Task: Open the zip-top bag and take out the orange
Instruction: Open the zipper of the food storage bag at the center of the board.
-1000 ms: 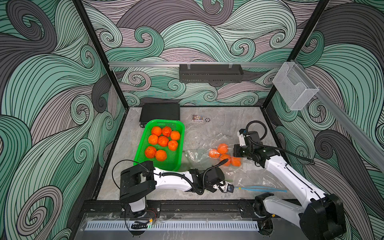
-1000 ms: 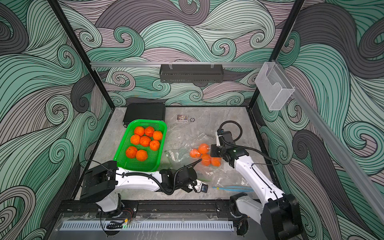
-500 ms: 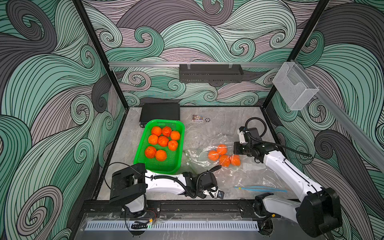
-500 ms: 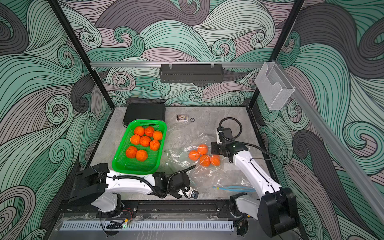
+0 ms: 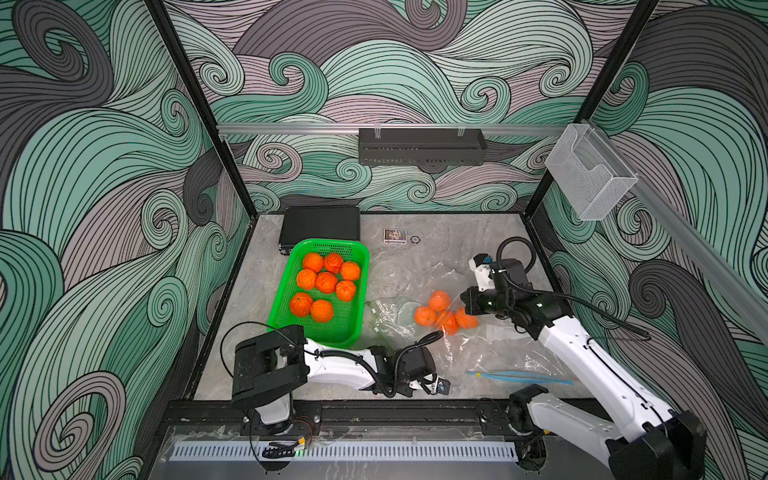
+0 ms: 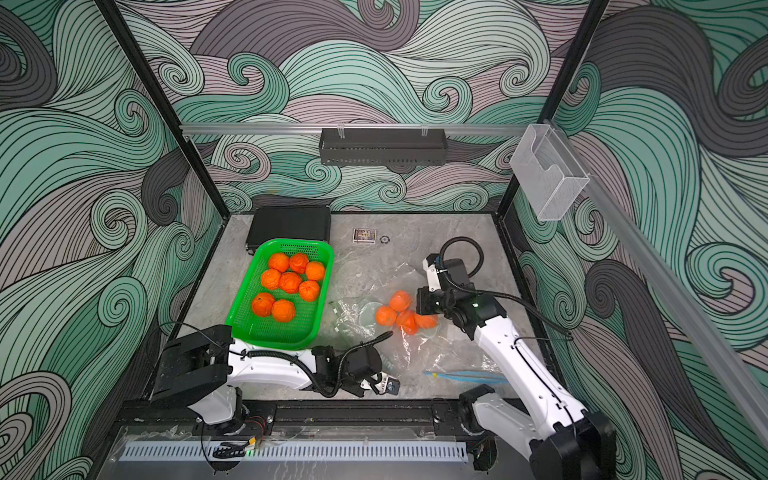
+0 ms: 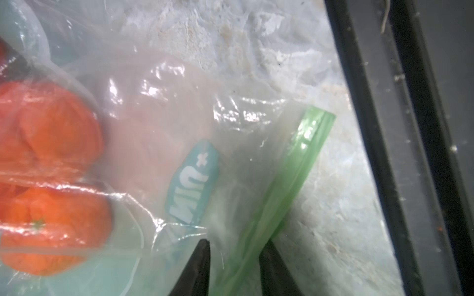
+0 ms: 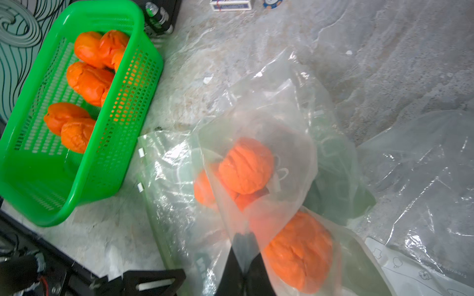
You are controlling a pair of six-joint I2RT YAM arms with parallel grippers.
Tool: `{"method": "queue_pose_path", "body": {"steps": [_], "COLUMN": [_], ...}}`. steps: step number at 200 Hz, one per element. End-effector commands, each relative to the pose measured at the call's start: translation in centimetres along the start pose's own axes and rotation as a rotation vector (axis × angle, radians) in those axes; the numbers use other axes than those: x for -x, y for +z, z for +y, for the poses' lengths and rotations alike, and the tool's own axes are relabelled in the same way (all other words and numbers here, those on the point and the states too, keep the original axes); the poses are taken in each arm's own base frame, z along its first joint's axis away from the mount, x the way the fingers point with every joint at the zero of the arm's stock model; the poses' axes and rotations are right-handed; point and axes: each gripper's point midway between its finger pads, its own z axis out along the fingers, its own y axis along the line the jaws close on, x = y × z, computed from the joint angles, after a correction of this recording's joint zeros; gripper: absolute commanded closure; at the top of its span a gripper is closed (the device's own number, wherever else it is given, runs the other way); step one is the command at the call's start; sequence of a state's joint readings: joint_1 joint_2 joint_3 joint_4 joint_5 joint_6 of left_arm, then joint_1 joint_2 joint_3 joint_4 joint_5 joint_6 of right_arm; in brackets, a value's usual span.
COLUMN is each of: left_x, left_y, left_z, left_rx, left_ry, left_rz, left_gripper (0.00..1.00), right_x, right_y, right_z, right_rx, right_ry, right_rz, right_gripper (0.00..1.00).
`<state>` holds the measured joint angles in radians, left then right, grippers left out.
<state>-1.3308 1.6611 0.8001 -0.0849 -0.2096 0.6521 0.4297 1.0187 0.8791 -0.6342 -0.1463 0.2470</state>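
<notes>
Left gripper (image 7: 233, 243) newly agape astride zip strip (image 7: 295, 174), right gripper (image 8: 245, 237) pinching bag (image 8: 289, 143); four oranges (image 5: 439, 300) bagged, eight basketed.

Grey tabletop (image 5: 436, 257) carries green basket (image 5: 330, 242), zip-top bags (image 5: 432, 276), black box (image 5: 320, 224), card pack (image 5: 395, 236)

— How does the left arm (image 5: 336, 368) sit?
— Folded low, forearm stretched sideways toward the right. The left hand (image 7: 236, 256) has its fingers (image 7: 197, 271) parted.
— And the right arm (image 5: 582, 357)?
— It reaches away from its base, wrist bent. The right hand (image 8: 243, 243) points leftward, fingers (image 8: 230, 269) pressed together.
</notes>
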Motion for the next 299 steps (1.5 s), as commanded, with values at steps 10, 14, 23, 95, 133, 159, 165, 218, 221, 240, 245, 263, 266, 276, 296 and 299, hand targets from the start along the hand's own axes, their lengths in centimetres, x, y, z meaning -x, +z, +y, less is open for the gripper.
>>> {"method": "queue_pose_path", "body": {"steps": [10,14,23,95,133,159,165,218,221,240,245,263,266,276,296,299], "left_x": [-3.1,-3.2,-3.4,-3.8,-3.7,-3.8,-3.7,-2.1,-2.0,-2.0,-2.0,-2.0,-2.0,-2.2,-2.5,-2.6], "left_y": [1.4,1.4,1.4,1.3,1.6,1.3,1.1,-2.2,-2.5,-3.7,-4.0,-5.2,-5.3,-5.7,-6.6,-6.7], "left_z": [-2.9,-3.1,-3.2,-3.5,-3.6,-3.4,-3.4,-0.7,-0.5,0.7,1.0,1.7,1.9,2.2,3.1,3.2], "left_rx": [-0.088,-0.09,-0.096,-0.089,-0.091,-0.086,-0.085,0.004,0.013,0.078,0.09,0.123,0.13,0.148,0.19,0.195], "left_ry": [-0.013,-0.013,-0.014,-0.02,-0.021,-0.021,-0.024,-0.135,-0.146,-0.225,-0.241,-0.286,-0.295,-0.318,-0.377,-0.387], "left_rz": [0.087,0.091,0.095,0.08,0.085,0.086,0.085,0.0,-0.005,-0.03,-0.038,-0.062,-0.063,-0.06,-0.057,-0.056], "left_gripper": [0.65,0.65,0.65,0.57,0.59,0.59,0.59,0.58,0.58,0.58,0.58,0.58,0.58,0.58,0.59,0.59], "right_x": [-0.5,-0.5,0.0,1.2,-0.9,-0.8,-0.6,2.2,2.2,1.5,1.1,0.0,-0.1,-0.3,-1.0,-1.1], "right_y": [-1.7,-2.0,-2.7,-6.1,-2.8,-2.3,-2.4,-5.2,-5.2,-4.1,-3.4,-1.4,-1.1,0.0,2.9,3.2], "right_z": [0.7,0.8,1.1,3.5,1.1,-1.5,-2.2,-1.8,-1.6,-0.7,-0.5,-0.3,-0.3,0.0,-0.9,-1.0], "right_rx": [-0.038,-0.041,-0.041,0.067,-0.039,-0.18,-0.217,-0.22,-0.212,-0.162,-0.149,-0.139,-0.137,-0.124,-0.165,-0.171], "right_ry": [-0.08,-0.083,-0.097,-0.124,-0.107,-0.102,-0.102,-0.084,-0.081,-0.085,-0.08,-0.055,-0.052,-0.044,-0.034,-0.03], "right_rz": [0.005,0.002,-0.017,-0.103,-0.012,-0.03,-0.037,-0.125,-0.124,-0.09,-0.071,0.017,0.029,0.052,0.118,0.13], "right_gripper": [1.0,1.0,1.0,1.0,1.0,0.97,0.83,0.53,0.54,0.61,0.61,0.66,0.67,0.68,0.73,0.73]}}
